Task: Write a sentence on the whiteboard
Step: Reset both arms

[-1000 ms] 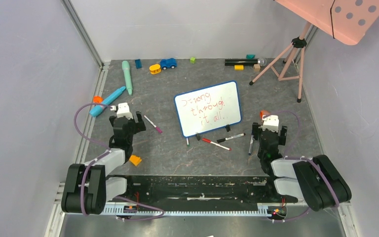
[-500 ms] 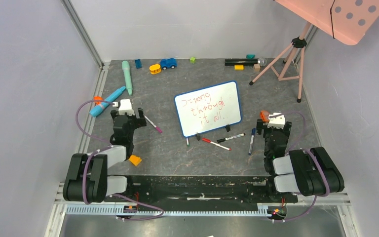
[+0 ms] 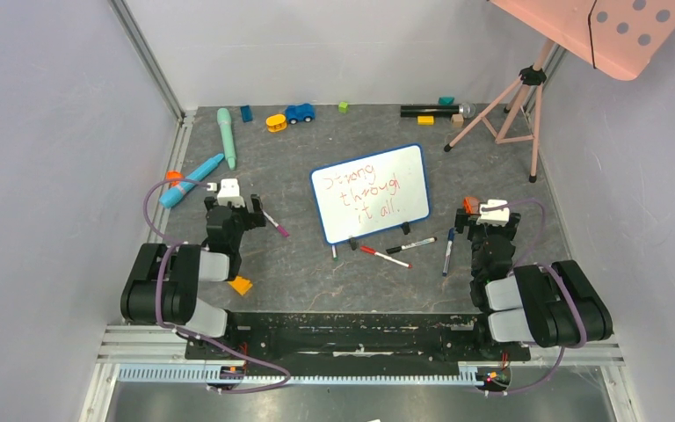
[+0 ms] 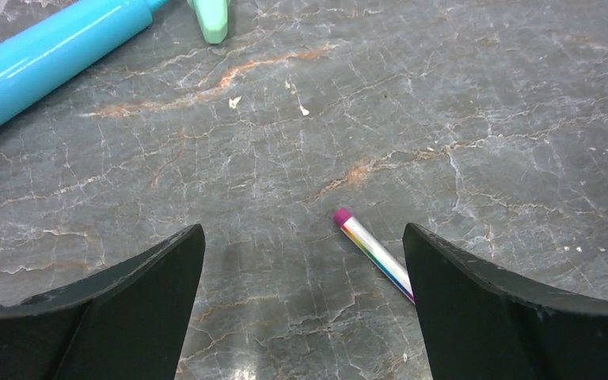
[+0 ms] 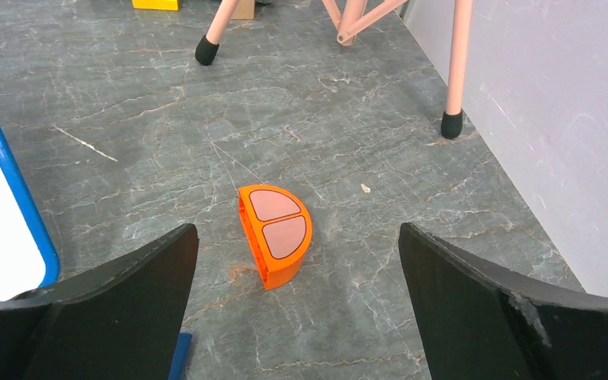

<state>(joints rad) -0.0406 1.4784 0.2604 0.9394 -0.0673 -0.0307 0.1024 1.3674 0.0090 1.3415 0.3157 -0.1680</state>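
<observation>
Both arms are empty-handed here. The left gripper (image 4: 302,231) has its jaws spread wide over bare table, with only a rainbow-striped pen (image 4: 376,257) with a magenta cap lying just inside the right finger. The right gripper (image 5: 298,229) is just as wide, and an orange half-round block (image 5: 275,233) sits right between its fingers.

The whiteboard (image 3: 371,192) sits mid-table between the two arms, a bit further out and turned at an angle. The sentence (image 3: 369,189) is on it in red, three slanted lines, so I'd call the writing done.

What worries me:
- The right arm is close to the board's blue edge, so a careless swing could bump it or smear the ink.
- Dropping straight down could bump the right fingers against the orange block.
- The red marker (image 3: 384,257), black marker (image 3: 411,245) and blue marker (image 3: 448,252) lie loose in front of the board and would roll if nudged. I can't tell whether they're capped.

The table (image 3: 316,264) is dark grey with a marbled stone look and orange veins, and toys are scattered along the back. It's boxed in by pale lilac walls, with a pink tripod (image 3: 510,105) and a pink dotted panel (image 3: 615,31) in the back right corner.
</observation>
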